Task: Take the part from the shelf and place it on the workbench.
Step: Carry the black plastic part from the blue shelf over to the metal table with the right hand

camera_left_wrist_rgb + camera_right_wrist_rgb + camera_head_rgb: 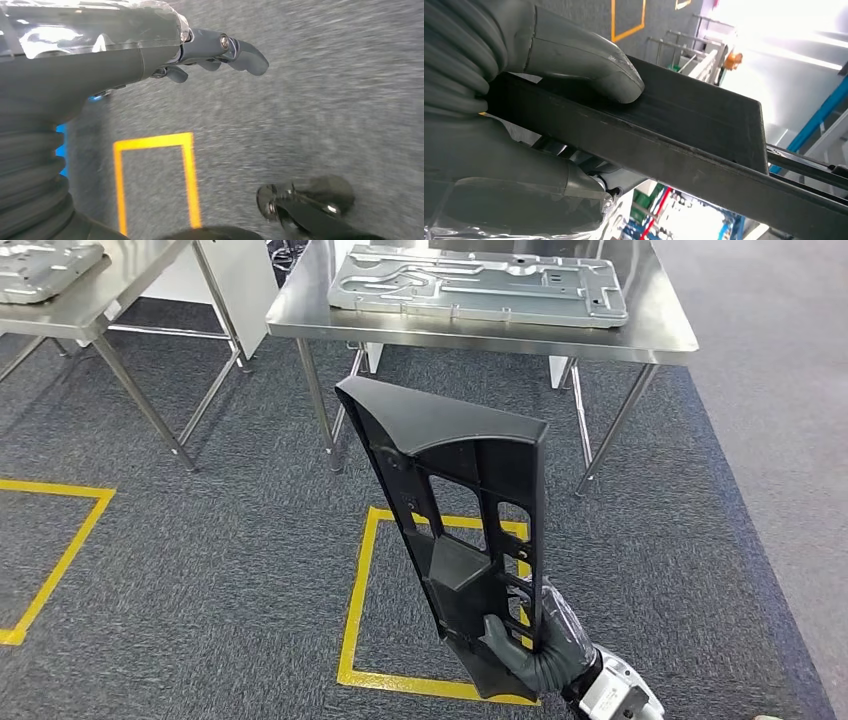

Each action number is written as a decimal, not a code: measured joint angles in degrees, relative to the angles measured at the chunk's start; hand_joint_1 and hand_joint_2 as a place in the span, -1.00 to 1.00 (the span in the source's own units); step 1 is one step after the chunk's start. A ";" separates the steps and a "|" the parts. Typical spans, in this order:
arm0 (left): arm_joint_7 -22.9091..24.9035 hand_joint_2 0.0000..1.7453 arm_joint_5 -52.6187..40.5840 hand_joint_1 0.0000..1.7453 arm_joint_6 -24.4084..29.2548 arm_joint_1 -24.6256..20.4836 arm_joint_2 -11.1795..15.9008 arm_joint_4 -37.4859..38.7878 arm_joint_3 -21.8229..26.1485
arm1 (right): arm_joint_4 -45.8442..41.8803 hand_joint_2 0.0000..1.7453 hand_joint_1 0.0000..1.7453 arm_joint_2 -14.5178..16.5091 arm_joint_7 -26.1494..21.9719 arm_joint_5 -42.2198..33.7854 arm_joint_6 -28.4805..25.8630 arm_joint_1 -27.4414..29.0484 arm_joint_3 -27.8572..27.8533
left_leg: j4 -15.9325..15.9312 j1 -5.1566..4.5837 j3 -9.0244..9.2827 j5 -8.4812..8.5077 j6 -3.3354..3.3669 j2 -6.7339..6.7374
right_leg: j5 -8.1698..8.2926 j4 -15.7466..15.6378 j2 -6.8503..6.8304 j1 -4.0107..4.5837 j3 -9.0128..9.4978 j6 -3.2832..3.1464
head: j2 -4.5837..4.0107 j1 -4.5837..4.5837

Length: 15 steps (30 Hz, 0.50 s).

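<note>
The right hand [527, 648] gripped the black part [455, 502] near its lower end, while the left hand [200, 52] hung empty, fingers loosely extended.

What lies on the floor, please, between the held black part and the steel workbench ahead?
In the head view, just grey carpet separates the black part, gripped by the right hand, from the workbench; a yellow taped square lies beneath the part.

A factory workshop floor: steel workbenches [480, 325] are carrying stamped metal panels [480, 285], and yellow tape squares [360, 590] are marking standing zones on grey industrial carpet [200, 560].
</note>
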 joint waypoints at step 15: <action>4.88 1.00 -0.57 -1.00 -0.84 -0.56 -0.62 0.07 -0.03 | 0.72 1.00 1.00 0.02 1.15 1.80 -0.63 0.36 0.85 | -4.68 -0.58 2.62 0.63 2.37 4.78 | -0.79 4.41 -6.27 0.01 -2.46 2.28 | 0.00 0.01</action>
